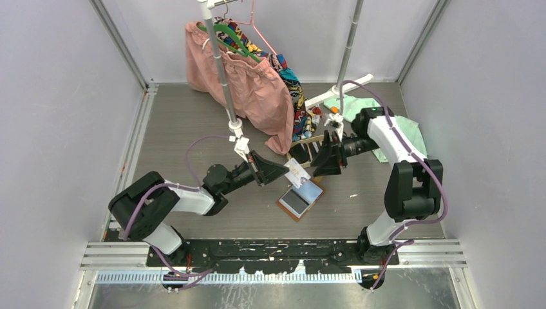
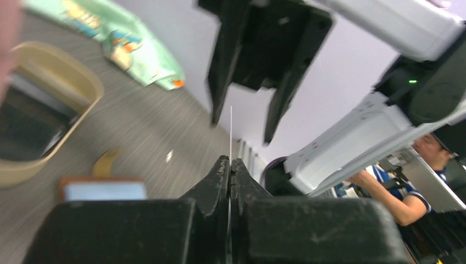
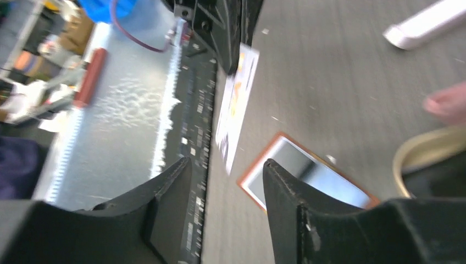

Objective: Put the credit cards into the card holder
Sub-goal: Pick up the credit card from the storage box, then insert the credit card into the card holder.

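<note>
I have the left tool (image 1: pixel 285 170) clamped shut on one whitish credit card (image 1: pixel 297 174) and am holding it in the air at mid-counter. From the left wrist camera the card shows edge-on as a thin pale line rising out of the closed fingers. The right tool (image 1: pixel 317 163) faces it from the far right. Its jaws stand apart on either side of the card's free end, and I see no contact with the card, so the left tool alone is carrying it.

The card holder (image 1: pixel 301 200) lies open and flat on the counter (image 1: pixel 180 129), just near of the two tools and almost under the card. Its greyish and bluish inner panels face up. I cannot make out any card already in a pocket, though the views are too blurred for me to be sure.

The oval beige tray (image 2: pixel 88 77) sits beside the holder on its far side. Dark things (image 2: pixel 27 126) lie in it, which look too large to be credit cards.

As I read it, the job is at an early stage. One card is lifted and gripped by a short edge, and none is visibly stowed. This card is not yet down at a pocket mouth. After it, any other cards have to be fetched one at a time.
</note>
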